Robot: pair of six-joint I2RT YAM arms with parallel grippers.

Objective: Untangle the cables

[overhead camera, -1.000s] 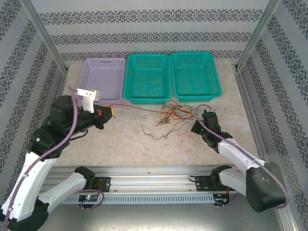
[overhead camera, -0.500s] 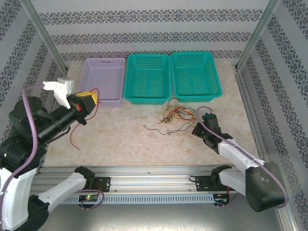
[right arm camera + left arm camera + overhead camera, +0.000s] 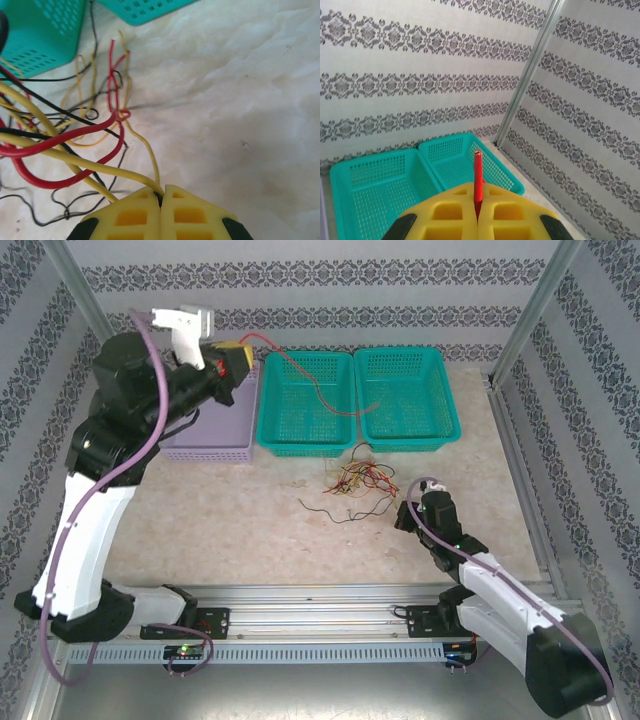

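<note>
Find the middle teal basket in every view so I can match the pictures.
Top external: middle teal basket, centre of the picture, upper half.
Left wrist: lower left.
Right wrist: upper left corner.
Shared landmark: the right teal basket, right beside it in all three.

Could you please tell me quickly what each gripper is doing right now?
Left gripper: closed, holding a red cable, raised above the baskets.
Right gripper: closed, holding a yellow cable at the tangle on the table.
</note>
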